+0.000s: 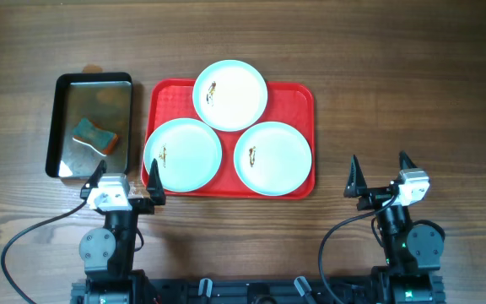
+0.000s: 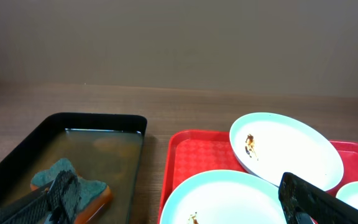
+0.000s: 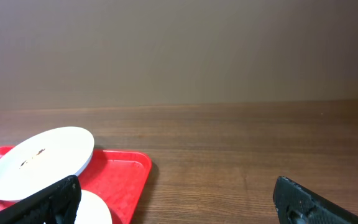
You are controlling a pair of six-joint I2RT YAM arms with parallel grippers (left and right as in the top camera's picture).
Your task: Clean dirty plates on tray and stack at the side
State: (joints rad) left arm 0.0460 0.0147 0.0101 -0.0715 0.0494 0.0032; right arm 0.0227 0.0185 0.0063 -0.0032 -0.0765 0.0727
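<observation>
Three white plates lie on the red tray (image 1: 300, 93): a back plate (image 1: 230, 95) resting on the other two, a front left plate (image 1: 183, 154) and a front right plate (image 1: 273, 157). Each has a small brown smear. My left gripper (image 1: 126, 178) is open and empty just in front of the tray's front left corner. My right gripper (image 1: 381, 175) is open and empty over bare table, right of the tray. The left wrist view shows the back plate (image 2: 286, 149) and the front left plate (image 2: 229, 199). The right wrist view shows the back plate (image 3: 39, 162) and the tray (image 3: 126, 171).
A dark metal pan (image 1: 62, 93) stands left of the tray, holding murky water and a teal-and-orange sponge (image 1: 96, 136). The sponge also shows in the left wrist view (image 2: 70, 186). Bare wooden table (image 1: 412, 84) lies right of the tray.
</observation>
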